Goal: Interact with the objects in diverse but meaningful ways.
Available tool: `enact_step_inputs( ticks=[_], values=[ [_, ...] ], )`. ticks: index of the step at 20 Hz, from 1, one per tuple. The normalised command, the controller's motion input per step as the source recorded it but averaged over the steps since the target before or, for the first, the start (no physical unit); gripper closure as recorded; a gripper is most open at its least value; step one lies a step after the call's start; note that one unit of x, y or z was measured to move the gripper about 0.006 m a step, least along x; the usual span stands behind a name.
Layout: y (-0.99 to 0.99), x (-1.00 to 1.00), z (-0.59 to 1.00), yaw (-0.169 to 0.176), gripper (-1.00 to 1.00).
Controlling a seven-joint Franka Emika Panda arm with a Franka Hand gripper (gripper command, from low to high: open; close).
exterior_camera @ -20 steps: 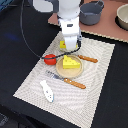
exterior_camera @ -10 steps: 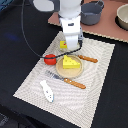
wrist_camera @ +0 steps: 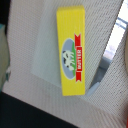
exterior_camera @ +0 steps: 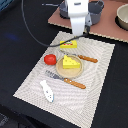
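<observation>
Woven placemat [exterior_camera: 95,70] under us, arm over the butter box.

Our gripper [exterior_camera: 76,36] hangs directly above the flat yellow butter box [exterior_camera: 69,44], and it has risen higher over the past second, so we judge it is backing away; its fingers are spread. The wrist view shows the box [wrist_camera: 74,50] lying flat and untouched. Just in front of it sits the tan plate [exterior_camera: 64,73] carrying the cheese wedge [exterior_camera: 70,62], with the tomato [exterior_camera: 49,59] beside it, cutlery on both sides, and the white fish [exterior_camera: 47,90] near the mat's near corner.
</observation>
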Motion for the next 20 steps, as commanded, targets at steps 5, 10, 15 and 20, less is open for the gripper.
enact_step_inputs(
  ticks=[5,10,15,20],
  values=[
    [0.61,0.17,0.69,-0.006,-1.00],
    [0.67,0.43,0.60,0.000,-1.00],
    [0.55,0.79,0.32,0.000,-1.00],
    [0.37,0.86,0.09,-0.008,-1.00]
  ],
)
